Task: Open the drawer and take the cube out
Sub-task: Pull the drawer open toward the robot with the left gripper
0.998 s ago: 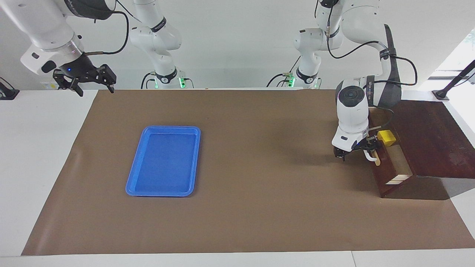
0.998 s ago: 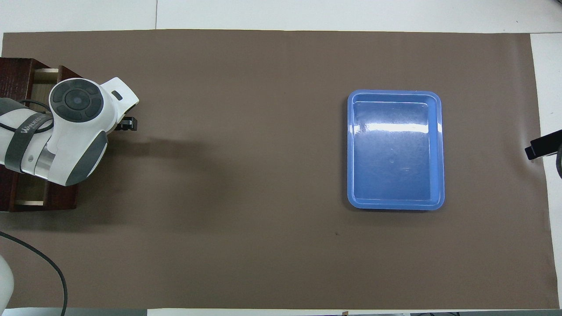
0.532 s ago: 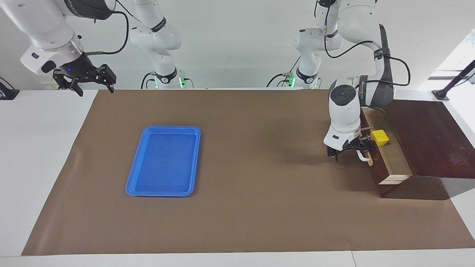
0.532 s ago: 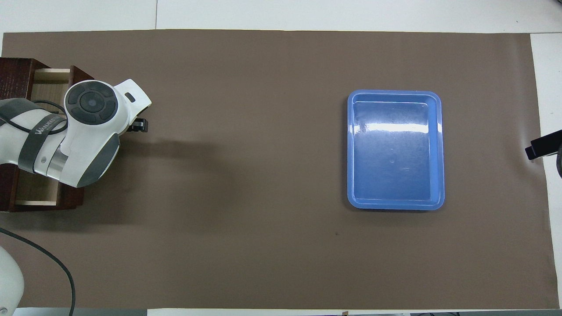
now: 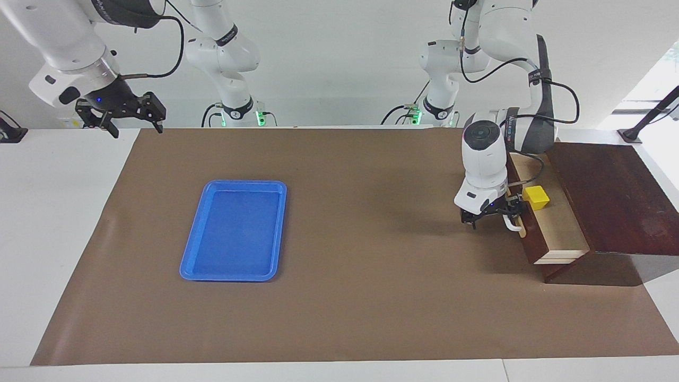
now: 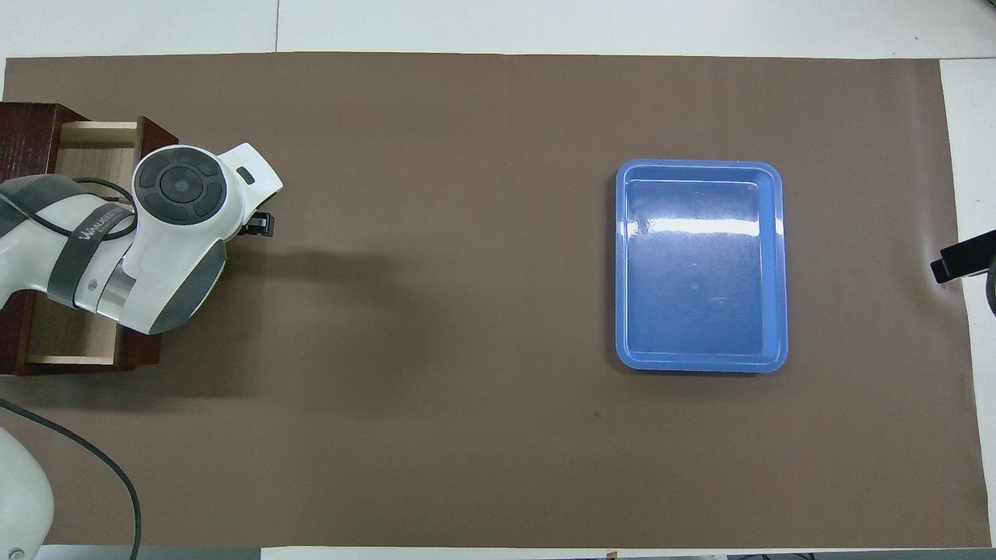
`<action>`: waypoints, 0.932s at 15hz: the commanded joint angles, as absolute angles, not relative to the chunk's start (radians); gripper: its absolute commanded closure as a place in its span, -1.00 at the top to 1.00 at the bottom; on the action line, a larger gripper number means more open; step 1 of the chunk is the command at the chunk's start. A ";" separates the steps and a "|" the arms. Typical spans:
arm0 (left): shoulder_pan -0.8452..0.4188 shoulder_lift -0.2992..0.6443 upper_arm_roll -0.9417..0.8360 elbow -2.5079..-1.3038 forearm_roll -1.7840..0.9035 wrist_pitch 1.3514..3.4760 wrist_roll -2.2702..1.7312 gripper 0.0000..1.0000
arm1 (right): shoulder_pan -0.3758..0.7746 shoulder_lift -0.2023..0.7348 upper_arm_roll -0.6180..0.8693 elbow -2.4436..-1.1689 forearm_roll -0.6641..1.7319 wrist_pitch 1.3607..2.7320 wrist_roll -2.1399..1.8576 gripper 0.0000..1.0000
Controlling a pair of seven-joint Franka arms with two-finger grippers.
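My left gripper (image 5: pixel 496 215) hooks the drawer (image 5: pixel 554 228) handle with fingers spread wide, pulling it out so the cube (image 5: pixel 536 197) inside shows; my right gripper (image 5: pixel 121 114), also spread, waits.

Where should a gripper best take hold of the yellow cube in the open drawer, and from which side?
Probably from above, fingers closing on two opposite flat sides of the cube. It sits low in the drawer, whose walls block a sideways approach; the left gripper is at the handle.
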State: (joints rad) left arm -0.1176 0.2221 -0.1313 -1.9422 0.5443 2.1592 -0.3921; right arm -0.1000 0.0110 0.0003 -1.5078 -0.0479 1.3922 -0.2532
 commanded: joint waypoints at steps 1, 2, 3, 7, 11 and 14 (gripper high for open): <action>-0.164 0.219 -0.129 -1.947 0.511 2.141 -0.400 1.00 | -0.118 0.009 0.009 -1.509 -0.038 1.399 -0.270 1.00; -0.166 0.221 -0.129 -1.947 0.511 2.141 -0.400 1.00 | -0.118 0.009 0.009 -1.509 -0.038 1.401 -0.268 1.00; -0.167 0.221 -0.129 -1.947 0.511 2.140 -0.400 1.00 | -0.118 0.009 0.009 -1.509 -0.038 1.401 -0.270 1.00; -0.175 0.219 -0.129 -1.947 0.511 2.135 -0.400 1.00 | -0.118 0.009 0.009 -1.508 -0.040 1.401 -0.268 1.00; -0.189 0.219 -0.129 -1.939 0.511 2.120 -0.400 1.00 | -0.118 0.009 0.009 -1.508 -0.038 1.401 -0.270 1.00; -0.189 0.219 -0.129 -1.937 0.511 2.118 -0.400 1.00 | -0.118 0.009 0.009 -1.506 -0.038 1.401 -0.271 1.00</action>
State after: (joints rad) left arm -0.1626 0.2223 -0.1336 -1.9423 0.5357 2.1382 -0.3921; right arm -0.1000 0.0110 0.0003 -1.5078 -0.0479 1.3922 -0.2532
